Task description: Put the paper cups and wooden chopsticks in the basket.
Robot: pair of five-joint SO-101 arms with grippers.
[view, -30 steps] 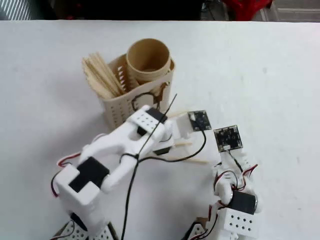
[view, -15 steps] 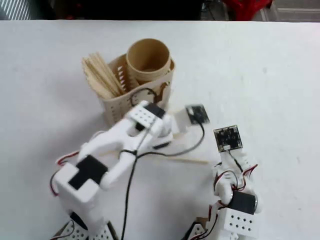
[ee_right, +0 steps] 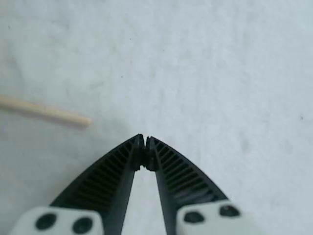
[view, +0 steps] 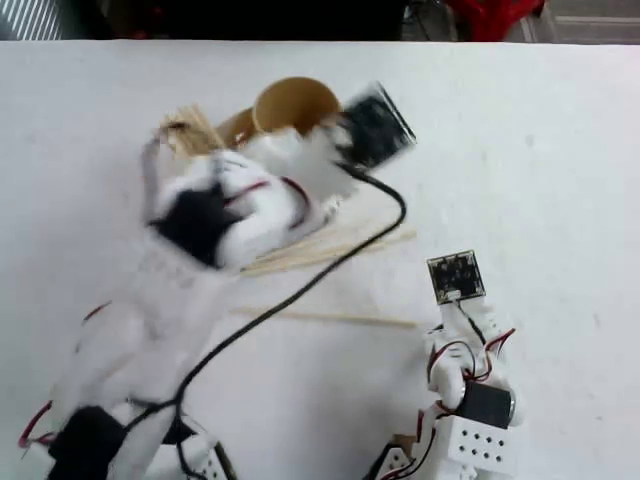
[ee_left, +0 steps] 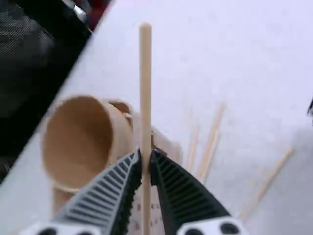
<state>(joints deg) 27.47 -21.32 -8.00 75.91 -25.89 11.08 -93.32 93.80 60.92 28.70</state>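
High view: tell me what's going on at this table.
The left hand is shut on one chopstick, holding it up by the basket, which already has a paper cup and a bundle of chopsticks in it. Several loose chopsticks lie on the table. The right hand is shut and empty, low over the table beside the end of another chopstick.

loose chopsticks [view: 330, 318] (left arm [view: 180, 290] above)
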